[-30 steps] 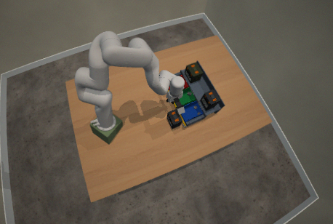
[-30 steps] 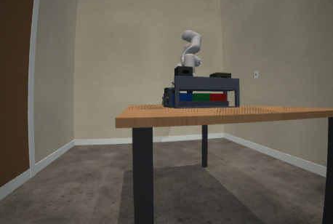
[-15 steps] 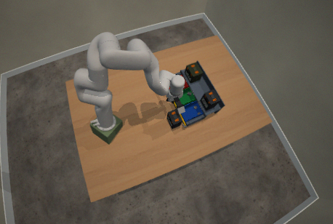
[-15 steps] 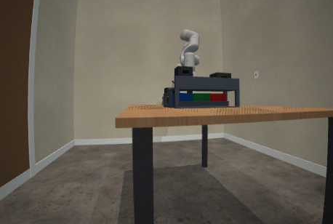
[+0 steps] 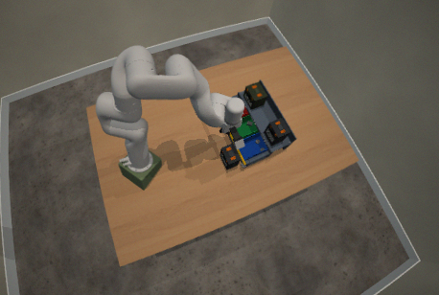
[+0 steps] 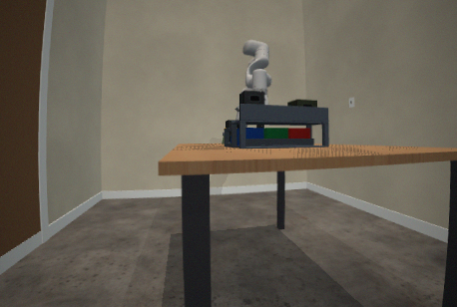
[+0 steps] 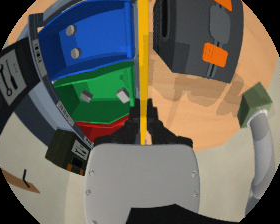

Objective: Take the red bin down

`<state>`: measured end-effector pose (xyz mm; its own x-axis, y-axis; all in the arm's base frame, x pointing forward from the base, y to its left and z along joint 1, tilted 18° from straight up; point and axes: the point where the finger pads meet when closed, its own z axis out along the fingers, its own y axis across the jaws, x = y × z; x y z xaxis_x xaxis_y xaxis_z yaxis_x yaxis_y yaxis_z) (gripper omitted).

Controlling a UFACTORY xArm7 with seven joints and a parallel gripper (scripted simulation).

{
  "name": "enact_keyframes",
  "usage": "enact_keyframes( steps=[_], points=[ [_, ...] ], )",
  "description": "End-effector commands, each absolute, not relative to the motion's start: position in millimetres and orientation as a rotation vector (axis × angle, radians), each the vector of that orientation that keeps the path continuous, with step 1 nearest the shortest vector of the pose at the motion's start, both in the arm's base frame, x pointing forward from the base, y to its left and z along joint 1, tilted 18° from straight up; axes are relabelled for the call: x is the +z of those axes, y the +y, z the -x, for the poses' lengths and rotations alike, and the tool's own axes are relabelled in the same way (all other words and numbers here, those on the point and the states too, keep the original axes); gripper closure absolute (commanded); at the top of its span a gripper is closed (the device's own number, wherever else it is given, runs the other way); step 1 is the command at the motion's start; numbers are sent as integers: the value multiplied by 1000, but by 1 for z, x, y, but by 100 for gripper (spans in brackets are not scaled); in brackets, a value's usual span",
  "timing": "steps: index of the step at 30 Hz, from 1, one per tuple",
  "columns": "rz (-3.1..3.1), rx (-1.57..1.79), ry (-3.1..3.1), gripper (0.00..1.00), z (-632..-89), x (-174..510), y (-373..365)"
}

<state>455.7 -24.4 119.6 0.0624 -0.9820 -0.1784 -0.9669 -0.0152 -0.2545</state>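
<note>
The red bin [image 7: 100,129] sits at one end of the grey shelf [image 5: 268,119], beside the green bin [image 7: 98,96] and the blue bin [image 7: 91,36]. In the top view only a sliver of the red bin [image 5: 245,111] shows behind my wrist. From behind, in the exterior view, the red bin [image 6: 299,133] stands level in the row under the shelf top. My gripper [image 7: 143,105] is at the red bin's open front, by the yellow front rail [image 7: 140,50]. It is partly open, with the yellow rail between its fingers. The fingertips are in sight above the gripper body in the wrist view.
Three dark boxes with orange patches stand about the shelf: one on its far end [image 5: 255,94], one on its near end [image 5: 277,130], one on the table beside the blue bin [image 5: 231,156]. The arm's green base [image 5: 140,169] stands on the table's left.
</note>
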Motion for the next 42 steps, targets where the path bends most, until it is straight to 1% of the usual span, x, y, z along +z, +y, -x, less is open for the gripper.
enact_keyframes(
  steps=[1, 4, 9, 21, 26, 42],
  points=[
    [2039, -78, 1963, 100, -456, 122, -25],
    [2039, -78, 1963, 100, -456, 122, -25],
    [2039, -78, 1963, 100, -442, 174, -35],
    [2039, -78, 1963, 100, -442, 174, -35],
    [2039, -79, 1963, 100, -433, 208, -41],
    [2039, -78, 1962, 100, -436, 200, -40]
  ],
)
